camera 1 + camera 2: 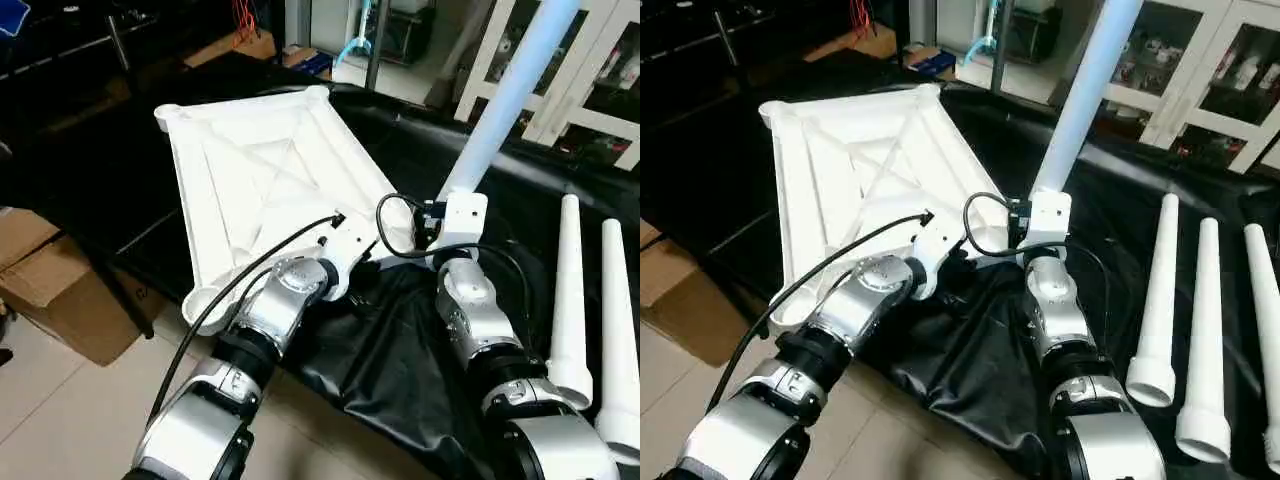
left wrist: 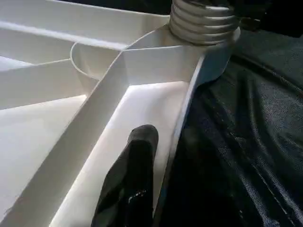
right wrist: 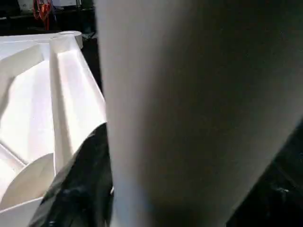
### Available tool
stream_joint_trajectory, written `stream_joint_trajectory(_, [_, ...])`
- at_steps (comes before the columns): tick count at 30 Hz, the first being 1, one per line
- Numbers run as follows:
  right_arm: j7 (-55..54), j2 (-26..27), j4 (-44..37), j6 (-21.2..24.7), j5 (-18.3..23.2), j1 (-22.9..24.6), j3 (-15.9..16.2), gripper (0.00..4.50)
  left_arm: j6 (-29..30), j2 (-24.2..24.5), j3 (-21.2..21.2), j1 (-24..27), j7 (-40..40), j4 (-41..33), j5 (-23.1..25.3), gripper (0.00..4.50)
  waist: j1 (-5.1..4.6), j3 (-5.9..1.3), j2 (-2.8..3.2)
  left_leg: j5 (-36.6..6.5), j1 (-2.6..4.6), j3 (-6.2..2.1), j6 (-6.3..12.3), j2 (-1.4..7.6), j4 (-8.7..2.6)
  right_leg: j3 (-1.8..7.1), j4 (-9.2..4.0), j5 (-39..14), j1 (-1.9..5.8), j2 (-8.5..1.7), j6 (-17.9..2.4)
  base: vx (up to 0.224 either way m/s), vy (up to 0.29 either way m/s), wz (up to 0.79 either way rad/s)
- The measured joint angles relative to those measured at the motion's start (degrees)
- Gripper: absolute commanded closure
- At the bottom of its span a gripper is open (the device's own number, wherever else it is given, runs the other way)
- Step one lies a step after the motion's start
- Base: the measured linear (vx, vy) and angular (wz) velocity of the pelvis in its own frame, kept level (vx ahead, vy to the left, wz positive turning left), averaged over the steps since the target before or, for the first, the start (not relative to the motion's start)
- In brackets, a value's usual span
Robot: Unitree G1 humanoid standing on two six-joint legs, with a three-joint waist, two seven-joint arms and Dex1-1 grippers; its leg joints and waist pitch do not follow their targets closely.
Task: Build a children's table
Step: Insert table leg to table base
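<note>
Left eye view: the white table top (image 1: 260, 170) lies ribbed side up on a table draped in black cloth (image 1: 390, 350), taking the upper left and middle of the frame. One white leg (image 1: 500, 110) stands in its near corner socket at centre right and leans off towards the upper right. The left pincer (image 1: 352, 240) sits at the top's near edge in the middle. The right pincer (image 1: 455, 215) is at the foot of the standing leg. A cardboard box (image 1: 60, 290) is on the floor at lower left, and a white glass-door cabinet (image 1: 600, 70) is at upper right.

Right eye view: three spare legs (image 1: 1205, 340) lie side by side on the cloth at the right, well apart from the top.

Left wrist view: one black finger (image 2: 135, 161) rests inside the top, just beside its rim wall. I cannot tell whether the left pincer pinches that wall. At upper right, the leg's threaded end (image 2: 203, 23) meets the round socket (image 2: 208, 52).

Right wrist view: the leg runs down the middle, with a black finger (image 3: 80, 189) against its left side at lower left. I cannot tell whether the right pincer is spread or pinching.
</note>
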Motion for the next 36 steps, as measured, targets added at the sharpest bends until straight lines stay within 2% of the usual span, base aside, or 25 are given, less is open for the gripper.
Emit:
stream_joint_trajectory(7, [0.54, -0.68, -0.23, -0.15, -1.64, 0.62, 0.32, 0.64, -0.48, 0.44, -0.01, 0.00, -0.35, 0.18, -0.01, 3.85, -0.07, 0.01, 0.02, 0.01, -0.03, 0.00, 0.02, 0.00, 0.07, 0.01, -0.01, 0.03, -0.01, 0.00, -0.05, 0.000, 0.000, 0.00])
stream_joint_trajectory(23, [3.79, -1.29, -3.87, -0.11, -2.01, 3.49, 0.74, 0.64, -0.91, 1.58, -0.13, 0.12, -1.73, -0.04, -0.33, 3.85, 0.01, 0.01, 0.02, 0.00, -0.09, -0.02, 0.05, 0.01, 0.16, -0.02, 0.02, 0.04, -0.01, 0.00, -0.07, 0.000, 0.000, 0.00])
stream_joint_trajectory(34, [5.82, -2.24, -10.53, -0.06, -3.04, 8.32, 1.27, 0.64, -1.05, 2.14, -0.95, 0.84, -2.26, -1.14, -0.34, 3.85, 0.37, 0.02, 0.01, -0.04, -0.15, -0.04, 0.12, 0.01, 0.36, -0.03, 0.11, 0.05, -0.01, -0.02, -0.07, 0.000, 0.000, 0.00])
stream_joint_trajectory(36, [6.13, -2.41, -11.73, -0.03, -3.07, 9.03, 1.33, 0.91, -1.06, 2.36, -0.97, 0.94, -2.62, -1.28, -0.34, 3.85, 0.45, 0.02, 0.01, -0.04, -0.15, -0.06, 0.12, 0.02, 0.45, -0.03, 0.17, 0.05, -0.01, -0.02, -0.07, 0.000, 0.000, 0.00])
